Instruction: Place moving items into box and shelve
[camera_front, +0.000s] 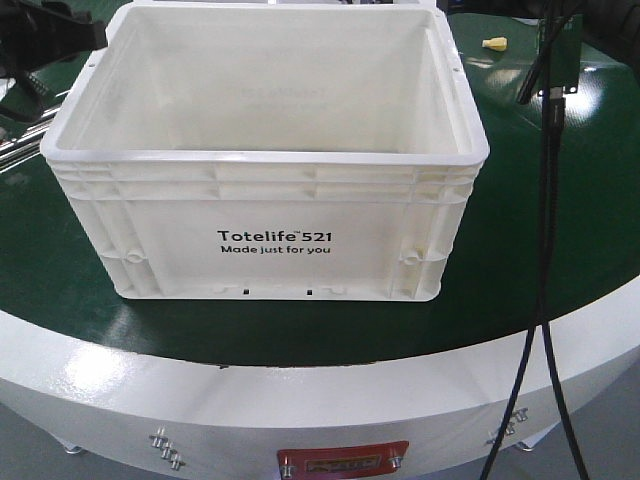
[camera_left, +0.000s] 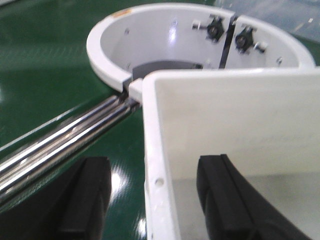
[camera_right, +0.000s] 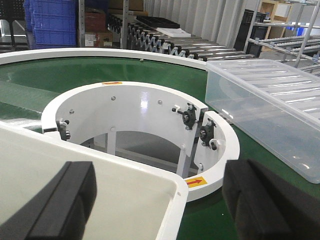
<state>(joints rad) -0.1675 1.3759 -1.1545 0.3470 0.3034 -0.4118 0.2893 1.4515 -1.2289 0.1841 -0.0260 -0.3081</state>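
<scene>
With a wall of the box (camera_front: 270, 215) between its fingers, the left hand (camera_left: 152, 172) stands open, and the right hand (camera_right: 162, 192) stands open off the wall, seemingly before the grasp; next the right must get around its wall, then both must close together.

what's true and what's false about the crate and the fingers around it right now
1. Nothing shows inside the white crate. True.
2. The left fingers are clamped on the crate's wall. False: they stand apart, one on each side of it.
3. The small yellow thing lies in the crate. False: it lies on the green belt behind it.
4. A clear tub sits right of the white ring in the right wrist view. True.
</scene>
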